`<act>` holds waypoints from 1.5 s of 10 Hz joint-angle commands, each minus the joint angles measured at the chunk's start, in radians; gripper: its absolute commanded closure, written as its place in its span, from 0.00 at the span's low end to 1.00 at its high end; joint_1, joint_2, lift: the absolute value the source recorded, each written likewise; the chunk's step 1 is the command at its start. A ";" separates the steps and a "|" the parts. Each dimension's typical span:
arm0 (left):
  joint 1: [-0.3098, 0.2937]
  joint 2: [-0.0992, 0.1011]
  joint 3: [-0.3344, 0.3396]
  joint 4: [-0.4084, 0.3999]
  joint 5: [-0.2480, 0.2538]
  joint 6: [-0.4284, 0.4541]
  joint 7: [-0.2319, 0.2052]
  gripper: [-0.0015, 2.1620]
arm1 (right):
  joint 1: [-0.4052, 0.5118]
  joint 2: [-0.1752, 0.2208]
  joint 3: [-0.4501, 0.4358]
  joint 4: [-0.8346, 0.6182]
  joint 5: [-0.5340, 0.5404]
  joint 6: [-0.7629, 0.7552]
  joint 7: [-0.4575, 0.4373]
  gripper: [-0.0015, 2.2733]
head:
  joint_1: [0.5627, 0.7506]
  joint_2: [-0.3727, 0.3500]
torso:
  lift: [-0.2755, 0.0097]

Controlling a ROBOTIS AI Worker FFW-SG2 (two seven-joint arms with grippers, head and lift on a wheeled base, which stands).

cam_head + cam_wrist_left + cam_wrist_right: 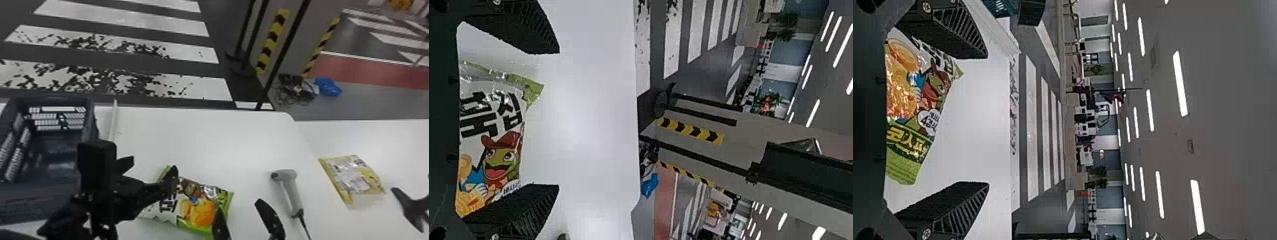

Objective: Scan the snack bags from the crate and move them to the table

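Green bag (198, 210) at six o'clock, likely unscanned; yellow bag (354, 178) at four, probably done; left pincer (558, 119), right pincer (987, 120) released.

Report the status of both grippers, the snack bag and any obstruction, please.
Left gripper open, right gripper open, neither clamped on anything. Green-and-white snack bag on the table. Handheld barcode scanner to its right, clear of it.

looking down on a white table (207, 137) and dark plastic crate (32, 202)
with a corded barcode scanner (292, 193) between green-edged snack bag (198, 210) and yellow-edged snack bag (352, 177)
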 commanded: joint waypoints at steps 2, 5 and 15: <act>0.106 0.073 0.089 -0.154 0.003 -0.009 0.006 0.02 | -0.009 -0.004 -0.001 0.009 -0.005 0.001 0.011 0.04 | 0.70 0.19 | 0.63; 0.229 0.111 0.213 -0.249 0.020 -0.076 0.033 0.01 | -0.018 -0.008 0.002 0.014 -0.011 0.005 0.014 0.04 | 0.70 0.32 | 0.63; 0.494 0.108 0.477 -0.283 0.133 -0.374 -0.034 0.02 | -0.034 -0.059 -0.050 -0.139 0.158 0.603 0.255 0.04 | 0.70 0.71 | 0.63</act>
